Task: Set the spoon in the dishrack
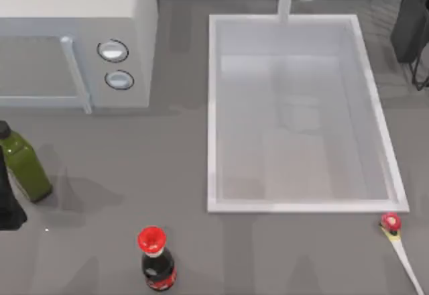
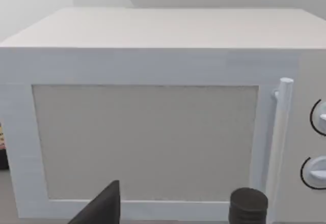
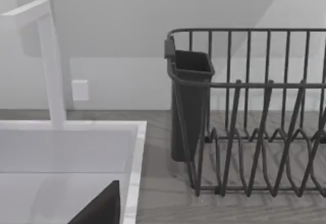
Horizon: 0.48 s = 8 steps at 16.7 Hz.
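**Spoon lies untouched on the counter, rack waits at the far corner**

The spoon [image 1: 395, 236] lies flat on the counter [image 1: 174, 181], just beyond the near right corner of the sink [image 1: 213, 107]. Its red head points toward the sink rim and its white handle runs away to the top view's lower right edge. Nothing grips it, so the job looks not yet begun.

The dishrack [image 1: 410, 23] stands at the far right of the counter, beside the sink's far corner and well apart from the spoon. From the right wrist view the dishrack [image 3: 244, 127] shows upright wire dividers and a dark cup hung at its end nearest the faucet [image 3: 51, 61]; that cup seems the natural slot for a utensil.

The right pincer's wrist faces the rack and sink, likely because that side is nearest both spoon and rack. A dark sliver at the frame's foot may be a finger; whether the pincer is wide or narrow I cannot tell. The left arm's wrist faces the microwave [image 2: 147, 112]; its pincer's state I cannot tell either.
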Motion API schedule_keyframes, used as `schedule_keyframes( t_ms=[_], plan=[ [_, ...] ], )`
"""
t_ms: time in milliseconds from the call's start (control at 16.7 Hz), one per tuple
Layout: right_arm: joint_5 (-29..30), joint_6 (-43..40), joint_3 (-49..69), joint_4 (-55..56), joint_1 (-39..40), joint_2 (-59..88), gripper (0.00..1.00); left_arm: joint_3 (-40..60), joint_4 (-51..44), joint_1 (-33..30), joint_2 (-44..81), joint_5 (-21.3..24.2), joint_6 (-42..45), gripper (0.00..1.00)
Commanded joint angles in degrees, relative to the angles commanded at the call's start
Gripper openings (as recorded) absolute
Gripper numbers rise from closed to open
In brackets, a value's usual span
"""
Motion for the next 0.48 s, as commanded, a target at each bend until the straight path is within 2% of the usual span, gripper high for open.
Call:
schedule_keyframes(
  t_ms=[240, 480],
  plan=[
    [0.1, 0.4, 1.8, -1.9, 0.6, 2.0, 1.00, 0.0, 0.0, 0.0, 0.0, 0.0, 0.0, 1.00],
    [0.4, 2.4, 10.5, -11.6, 4.1, 13.1, 1.00, 0.0, 0.0, 0.0, 0.0, 0.0, 0.0, 1.00]
  ],
)
